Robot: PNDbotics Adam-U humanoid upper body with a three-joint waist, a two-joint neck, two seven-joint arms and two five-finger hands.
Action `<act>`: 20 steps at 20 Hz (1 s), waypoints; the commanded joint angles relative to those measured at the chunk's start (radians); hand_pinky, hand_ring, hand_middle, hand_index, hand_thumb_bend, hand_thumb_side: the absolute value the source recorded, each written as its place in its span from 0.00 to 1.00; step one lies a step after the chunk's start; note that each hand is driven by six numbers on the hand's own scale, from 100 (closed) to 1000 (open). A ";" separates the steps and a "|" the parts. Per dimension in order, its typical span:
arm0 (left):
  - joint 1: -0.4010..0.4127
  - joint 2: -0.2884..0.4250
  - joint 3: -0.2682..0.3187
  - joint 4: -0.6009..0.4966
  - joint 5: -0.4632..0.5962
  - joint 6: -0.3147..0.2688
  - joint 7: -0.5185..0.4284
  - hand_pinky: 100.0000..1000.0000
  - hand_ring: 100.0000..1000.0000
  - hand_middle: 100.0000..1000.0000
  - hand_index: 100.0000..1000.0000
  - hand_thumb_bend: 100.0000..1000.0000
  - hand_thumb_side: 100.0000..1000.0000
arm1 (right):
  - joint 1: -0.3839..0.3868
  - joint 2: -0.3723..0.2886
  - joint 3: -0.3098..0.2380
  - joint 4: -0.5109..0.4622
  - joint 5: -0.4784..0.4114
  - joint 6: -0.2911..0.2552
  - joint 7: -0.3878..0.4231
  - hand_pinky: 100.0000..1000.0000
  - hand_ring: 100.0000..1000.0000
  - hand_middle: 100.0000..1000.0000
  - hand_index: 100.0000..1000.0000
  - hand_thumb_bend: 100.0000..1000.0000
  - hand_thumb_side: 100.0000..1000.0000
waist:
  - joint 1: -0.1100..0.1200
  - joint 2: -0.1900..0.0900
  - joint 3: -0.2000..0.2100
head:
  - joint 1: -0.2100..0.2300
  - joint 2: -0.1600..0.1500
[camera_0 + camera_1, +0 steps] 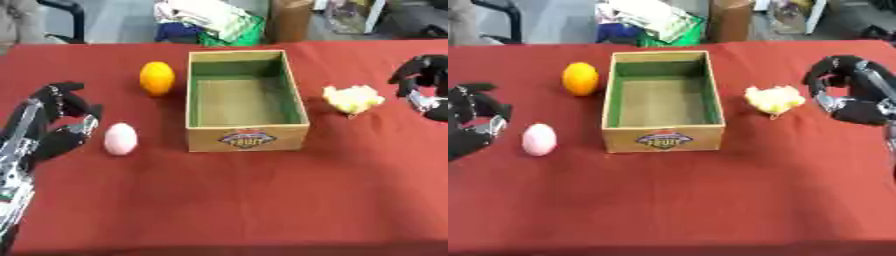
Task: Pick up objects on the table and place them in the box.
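An open cardboard box (pixel 248 137) with a green inside stands mid-table and holds nothing. An orange (pixel 157 78) lies just left of its far corner. A pink egg-shaped object (pixel 121 138) lies nearer, left of the box front. A pale yellow crumpled thing (pixel 773 99) rests to the box's right. My left hand (pixel 59 122) hangs just left of the pink egg, fingers curved but spread, holding nothing. My right hand (pixel 846 90) is right of the yellow thing, fingers arched, not touching it.
The table wears a red cloth (pixel 227 200), with a wide bare stretch in front of the box. Beyond the far edge are a heap of cloth and bags (pixel 210 20), a brown cardboard carton (pixel 289 20) and a chair (pixel 66 15).
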 commanded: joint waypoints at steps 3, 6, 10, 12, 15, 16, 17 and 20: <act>-0.045 0.083 -0.020 0.012 -0.083 0.037 -0.032 0.70 0.65 0.53 0.77 0.28 0.15 | -0.013 -0.015 -0.004 -0.007 0.008 -0.001 0.008 0.45 0.62 0.54 0.59 0.00 0.15 | 0.003 -0.015 -0.005 | 0.003 0.005; -0.075 0.102 -0.049 0.053 -0.127 0.051 -0.043 0.71 0.66 0.55 0.78 0.28 0.15 | -0.015 -0.013 -0.002 -0.008 0.008 -0.001 0.010 0.45 0.62 0.54 0.59 0.00 0.15 | 0.002 -0.016 -0.010 | 0.006 0.005; -0.115 0.111 -0.092 0.134 -0.170 0.054 -0.066 0.72 0.67 0.56 0.78 0.28 0.16 | -0.015 -0.012 0.000 -0.007 0.008 -0.001 0.011 0.45 0.62 0.54 0.59 0.00 0.16 | 0.002 -0.016 -0.014 | 0.010 0.005; -0.138 0.109 -0.113 0.175 -0.196 0.054 -0.074 0.72 0.67 0.57 0.78 0.28 0.16 | -0.015 -0.011 0.001 -0.007 0.009 -0.001 0.013 0.45 0.62 0.54 0.59 0.00 0.16 | 0.002 -0.016 -0.016 | 0.011 0.005; -0.171 0.102 -0.142 0.233 -0.238 0.055 -0.084 0.71 0.67 0.57 0.78 0.28 0.16 | -0.016 -0.009 0.003 -0.007 0.009 -0.001 0.015 0.45 0.62 0.54 0.59 0.00 0.16 | 0.002 -0.016 -0.019 | 0.014 0.005; -0.179 0.098 -0.150 0.250 -0.249 0.054 -0.089 0.71 0.67 0.57 0.78 0.28 0.17 | -0.016 -0.008 0.004 -0.007 0.009 -0.001 0.016 0.45 0.62 0.54 0.59 0.00 0.16 | 0.002 -0.016 -0.020 | 0.015 0.005; -0.187 0.093 -0.159 0.267 -0.261 0.053 -0.096 0.71 0.66 0.57 0.78 0.28 0.17 | -0.016 -0.007 0.004 -0.007 0.009 -0.001 0.016 0.45 0.62 0.54 0.59 0.00 0.16 | 0.002 -0.016 -0.021 | 0.016 0.005; -0.210 0.084 -0.184 0.314 -0.305 0.046 -0.125 0.71 0.66 0.58 0.78 0.28 0.18 | -0.016 -0.007 0.005 -0.006 0.011 -0.001 0.017 0.45 0.62 0.54 0.59 0.00 0.16 | 0.002 -0.016 -0.024 | 0.019 0.005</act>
